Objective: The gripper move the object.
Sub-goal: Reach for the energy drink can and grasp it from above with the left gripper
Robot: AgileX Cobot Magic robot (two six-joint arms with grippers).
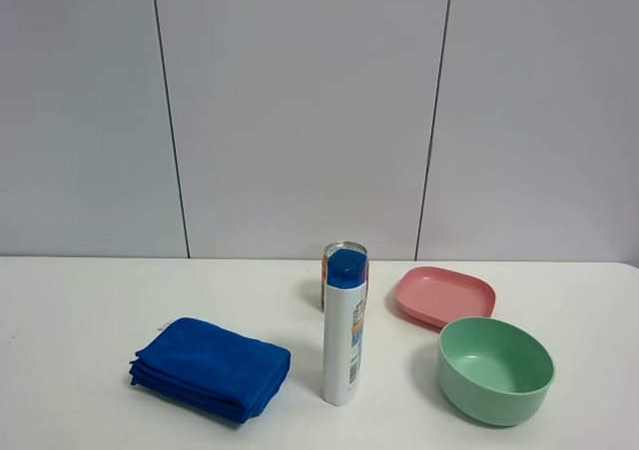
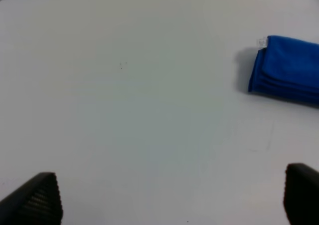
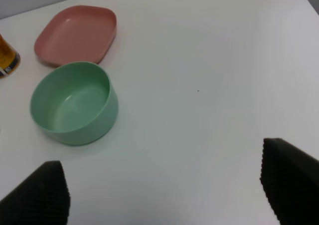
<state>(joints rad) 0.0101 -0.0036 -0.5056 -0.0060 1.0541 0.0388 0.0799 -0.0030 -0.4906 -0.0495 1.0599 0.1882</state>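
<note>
The white tabletop [image 1: 90,310] carries a folded blue cloth [image 1: 211,367] toward its near edge, left of the middle. A green bowl [image 1: 495,369] sits toward the near edge on the right, with a pink plate [image 1: 444,296] just behind it. A tall white bottle [image 1: 341,345] with a blue cap stands mid-table. Directly behind it, toward the far edge, the golden drink can [image 1: 344,248] stands upright, its long axis vertical, half hidden by the bottle. The right gripper [image 3: 164,190] hangs spread wide and empty, and its camera catches the can near the plate. The left gripper [image 2: 168,200], likewise spread and empty, sees only the cloth. The right arm looks better placed, reaching in past the bottle's right side.
</note>
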